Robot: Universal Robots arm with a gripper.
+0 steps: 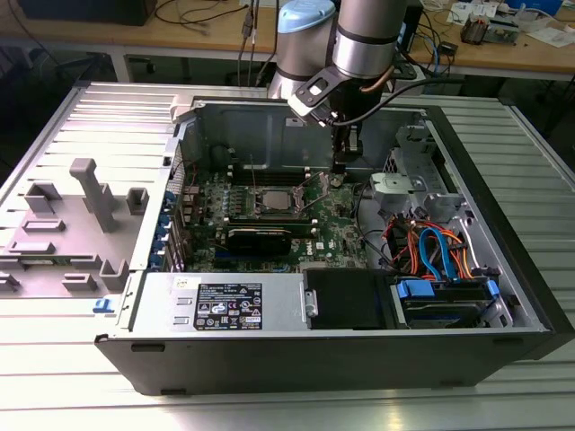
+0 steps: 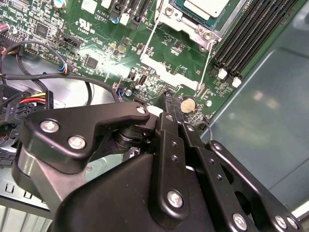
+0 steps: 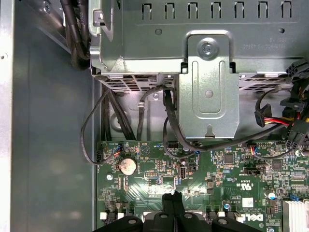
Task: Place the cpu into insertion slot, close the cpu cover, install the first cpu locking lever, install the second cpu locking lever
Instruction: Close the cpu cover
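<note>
We see the pincer (image 2: 170,100) closed on nothing, tips pressed together just above the green board (image 2: 96,43) beside a coin cell (image 2: 188,104). The cpu (image 2: 206,6) lies in the insertion slot (image 2: 208,35), the cpu cover (image 2: 189,24) standing open.

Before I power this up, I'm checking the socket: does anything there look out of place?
Yes: both locking levers look unlatched, their thin rods swung out across the motherboard, and the cpu cover is still open. Nothing looks damaged.
</note>
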